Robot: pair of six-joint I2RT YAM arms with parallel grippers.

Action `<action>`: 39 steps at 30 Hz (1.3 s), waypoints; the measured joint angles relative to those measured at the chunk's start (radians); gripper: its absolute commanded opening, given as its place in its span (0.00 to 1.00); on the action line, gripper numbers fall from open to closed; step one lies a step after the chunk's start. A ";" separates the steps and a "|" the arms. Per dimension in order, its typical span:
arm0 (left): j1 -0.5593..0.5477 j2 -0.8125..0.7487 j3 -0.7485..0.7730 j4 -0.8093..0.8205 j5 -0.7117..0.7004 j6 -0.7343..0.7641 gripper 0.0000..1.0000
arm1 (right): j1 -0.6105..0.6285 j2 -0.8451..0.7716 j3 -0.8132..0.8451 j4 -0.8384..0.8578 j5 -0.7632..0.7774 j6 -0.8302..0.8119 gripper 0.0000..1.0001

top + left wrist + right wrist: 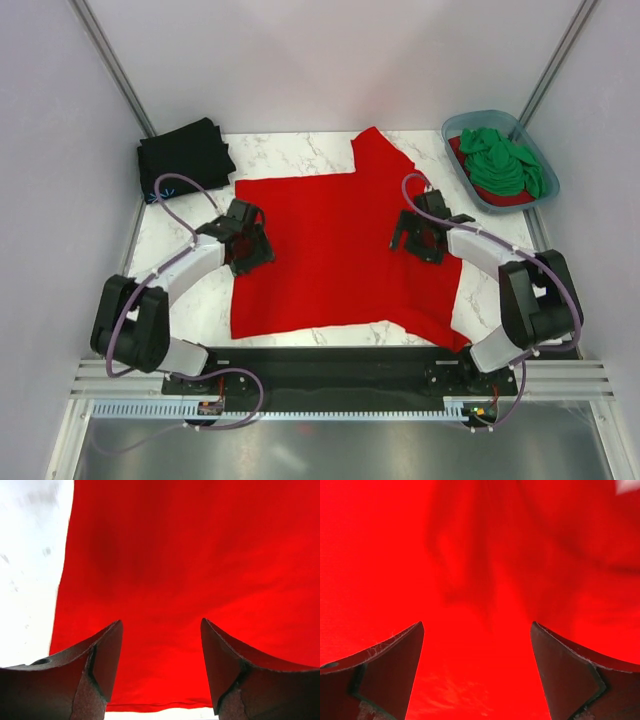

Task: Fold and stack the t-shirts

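A bright red t-shirt lies spread flat over the middle of the marble table, one sleeve at the back and one at the front right. It fills the left wrist view and the right wrist view. My left gripper is open over the shirt's left edge, close above the cloth. My right gripper is open over the shirt's right part. A folded black t-shirt lies at the back left. A green t-shirt lies on another red one in the tub.
The blue-grey plastic tub stands at the back right corner. Bare marble table shows left of the shirt and in the left wrist view. Grey walls close in on both sides and the back.
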State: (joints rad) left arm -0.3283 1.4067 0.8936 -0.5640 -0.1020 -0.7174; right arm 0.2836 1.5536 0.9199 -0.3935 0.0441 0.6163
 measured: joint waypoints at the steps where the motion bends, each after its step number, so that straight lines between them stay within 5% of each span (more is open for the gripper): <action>1: -0.013 0.017 -0.029 0.003 0.008 -0.006 0.70 | 0.009 0.014 -0.011 -0.009 -0.004 0.002 0.95; 9: -0.020 0.193 0.007 0.026 0.024 -0.026 0.69 | 0.005 0.211 0.155 -0.040 0.016 -0.007 0.96; 19: 0.050 0.613 0.555 -0.031 0.034 -0.011 0.67 | -0.070 0.660 0.817 -0.164 -0.026 -0.098 0.95; 22: 0.064 0.661 0.650 -0.054 0.024 0.010 0.69 | -0.082 0.686 0.875 -0.201 -0.045 -0.139 0.95; 26: 0.069 0.573 0.603 -0.072 0.019 0.022 0.72 | -0.085 0.556 0.741 -0.229 0.001 -0.167 0.98; 35: 0.058 -0.013 0.057 -0.056 0.010 0.003 0.72 | -0.111 -0.230 0.048 -0.198 0.192 -0.071 0.97; 39: 0.058 -0.141 -0.129 -0.042 0.017 -0.029 0.73 | -0.121 -0.293 -0.126 -0.190 0.208 -0.022 0.95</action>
State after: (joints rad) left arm -0.2707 1.2655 0.7647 -0.6056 -0.0849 -0.7464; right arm 0.1627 1.2606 0.7937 -0.5831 0.2523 0.5941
